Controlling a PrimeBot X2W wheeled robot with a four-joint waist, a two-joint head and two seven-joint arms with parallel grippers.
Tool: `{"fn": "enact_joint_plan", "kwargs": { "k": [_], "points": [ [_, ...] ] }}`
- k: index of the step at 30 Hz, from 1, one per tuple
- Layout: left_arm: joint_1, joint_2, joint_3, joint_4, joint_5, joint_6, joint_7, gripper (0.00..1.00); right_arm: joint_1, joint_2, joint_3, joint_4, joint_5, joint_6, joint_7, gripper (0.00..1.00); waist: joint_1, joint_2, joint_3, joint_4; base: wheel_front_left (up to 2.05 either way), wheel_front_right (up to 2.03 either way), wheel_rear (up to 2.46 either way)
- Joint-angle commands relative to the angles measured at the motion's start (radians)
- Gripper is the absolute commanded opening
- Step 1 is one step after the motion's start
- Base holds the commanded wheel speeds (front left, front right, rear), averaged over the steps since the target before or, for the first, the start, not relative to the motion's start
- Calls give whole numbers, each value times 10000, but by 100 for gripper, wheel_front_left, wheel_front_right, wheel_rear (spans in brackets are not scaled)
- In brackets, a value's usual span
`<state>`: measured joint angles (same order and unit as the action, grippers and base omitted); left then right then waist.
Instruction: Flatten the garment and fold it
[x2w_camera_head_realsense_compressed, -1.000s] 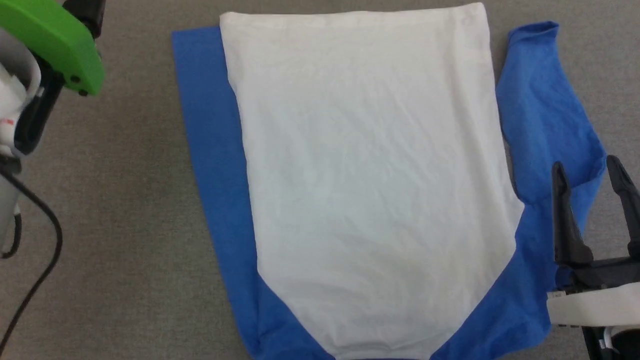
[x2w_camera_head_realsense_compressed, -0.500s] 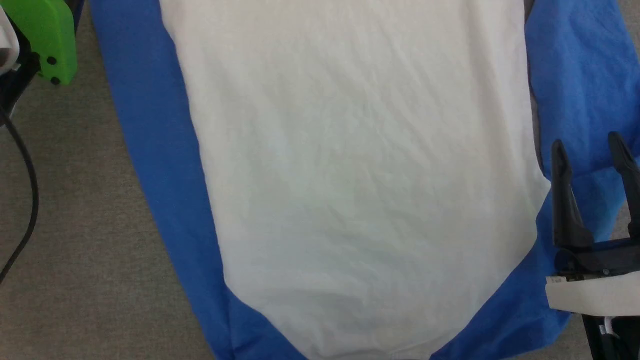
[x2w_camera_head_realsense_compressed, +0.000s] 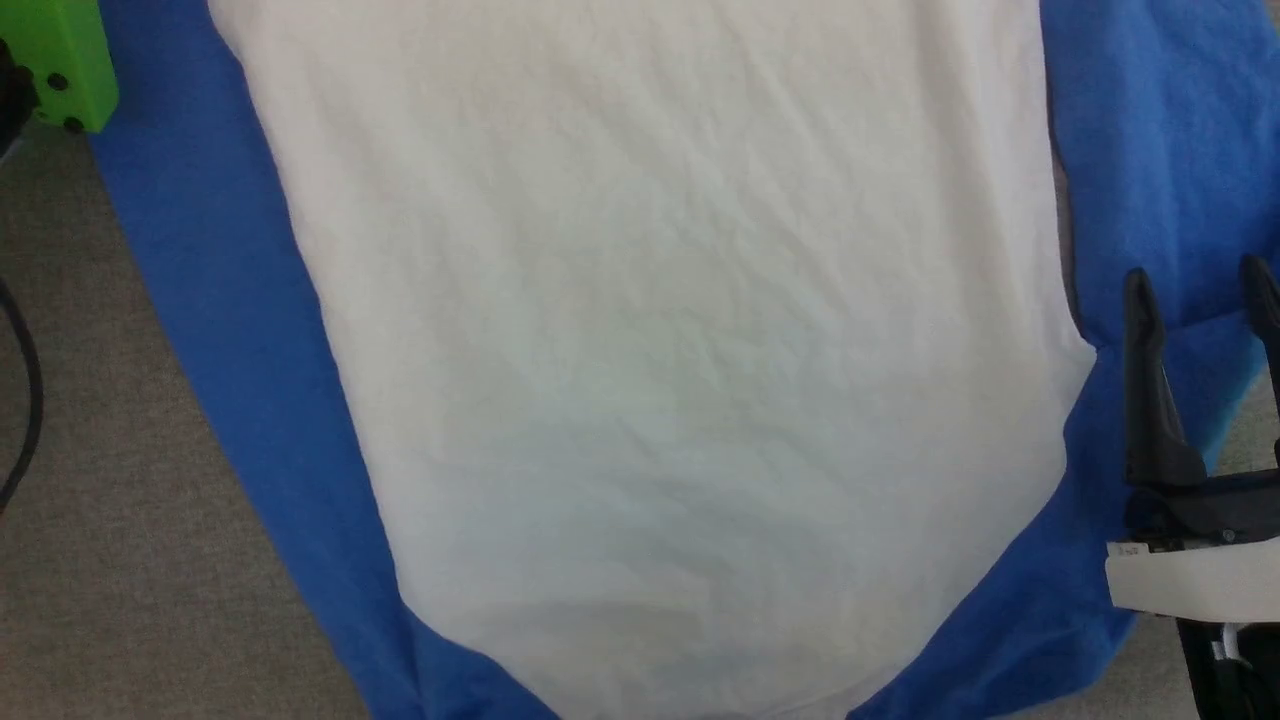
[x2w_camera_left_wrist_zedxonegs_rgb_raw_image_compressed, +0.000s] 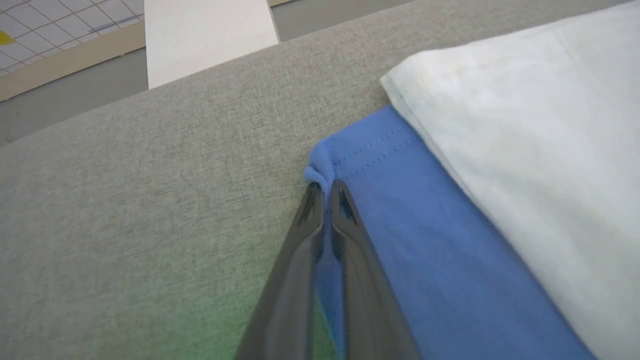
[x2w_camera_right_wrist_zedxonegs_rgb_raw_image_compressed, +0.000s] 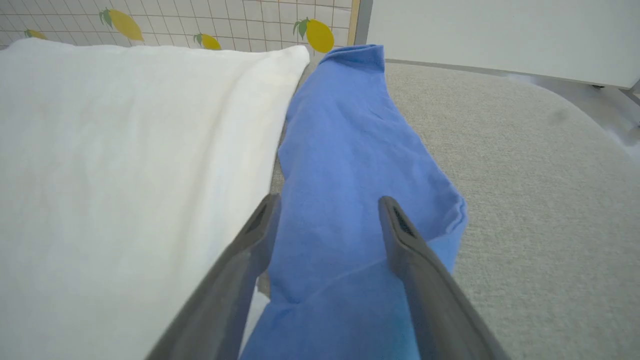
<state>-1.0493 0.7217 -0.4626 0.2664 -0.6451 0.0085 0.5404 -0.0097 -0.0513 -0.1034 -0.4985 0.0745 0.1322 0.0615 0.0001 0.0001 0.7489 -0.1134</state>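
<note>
The garment (x2w_camera_head_realsense_compressed: 650, 350) lies flat on the grey surface, its white body in the middle and a blue sleeve along each side. In the left wrist view my left gripper (x2w_camera_left_wrist_zedxonegs_rgb_raw_image_compressed: 325, 187) is shut on the cuff corner of the left blue sleeve (x2w_camera_left_wrist_zedxonegs_rgb_raw_image_compressed: 425, 240), which bunches at the fingertips. My left arm's green cover (x2w_camera_head_realsense_compressed: 55, 60) shows at the head view's top left. My right gripper (x2w_camera_head_realsense_compressed: 1200, 280) stands open over the right blue sleeve (x2w_camera_right_wrist_zedxonegs_rgb_raw_image_compressed: 350, 125), one finger on each side of a fold; in the right wrist view the right gripper (x2w_camera_right_wrist_zedxonegs_rgb_raw_image_compressed: 327, 202) holds nothing.
The grey fabric surface (x2w_camera_head_realsense_compressed: 120, 550) extends left of the garment, with a black cable (x2w_camera_head_realsense_compressed: 25, 400) at its left edge. Beyond the far edge stand a white board (x2w_camera_left_wrist_zedxonegs_rgb_raw_image_compressed: 205, 35) and a grid screen with lemon prints (x2w_camera_right_wrist_zedxonegs_rgb_raw_image_compressed: 200, 20).
The head camera has come nearer, so the garment fills more of the picture. My left gripper has gone from open to shut on the sleeve cuff. The right gripper stays open.
</note>
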Motion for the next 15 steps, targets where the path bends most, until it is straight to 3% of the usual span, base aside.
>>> {"fn": "enact_joint_plan", "kwargs": {
  "k": [1, 15],
  "points": [
    [379, -67, -174, 306, -56, -11, 50, 0, -203, 10, -8, 18, 7, -15, -27, 100, -1, -1, -194, 129, 0, 0, 0],
    [1664, 87, 1024, -277, -932, 347, -1832, 0, 62, 11, 42, 534, 80, -15, 85, 100, -1, -1, -2918, 729, 0, 0, 0]
  ]
}}
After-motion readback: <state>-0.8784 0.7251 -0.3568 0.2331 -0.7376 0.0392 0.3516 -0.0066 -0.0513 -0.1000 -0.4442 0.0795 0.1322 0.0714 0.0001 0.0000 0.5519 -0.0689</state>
